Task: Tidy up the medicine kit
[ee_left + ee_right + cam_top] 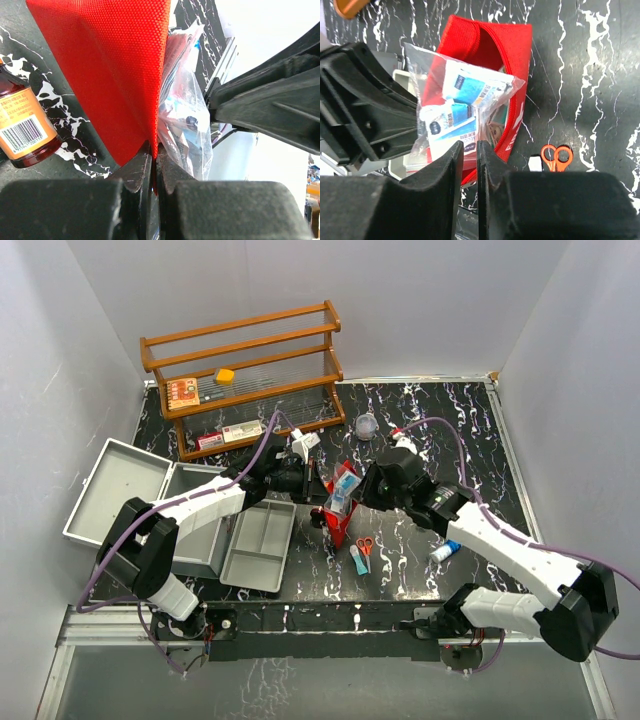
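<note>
The silver-grey medicine kit [118,486] lies open at the left, with its grey three-compartment tray [262,542] out on the table beside it. A red zip pouch [341,512] stands mid-table. My left gripper [314,485] is shut on the pouch's fabric edge [120,75]. My right gripper [366,490] is slightly open at a clear plastic bag of blue-and-white packets [465,102], which sits partly inside the open pouch [507,47]. The bag also shows in the left wrist view [186,117], beside the red fabric.
A brown wooden rack [250,370] with small boxes stands at the back. Small orange scissors [365,545] and a blue item [356,560] lie in front of the pouch. A white-blue tube [445,551] lies right. A clear cup [367,425] is behind. A brown bottle [22,127] stands near the left gripper.
</note>
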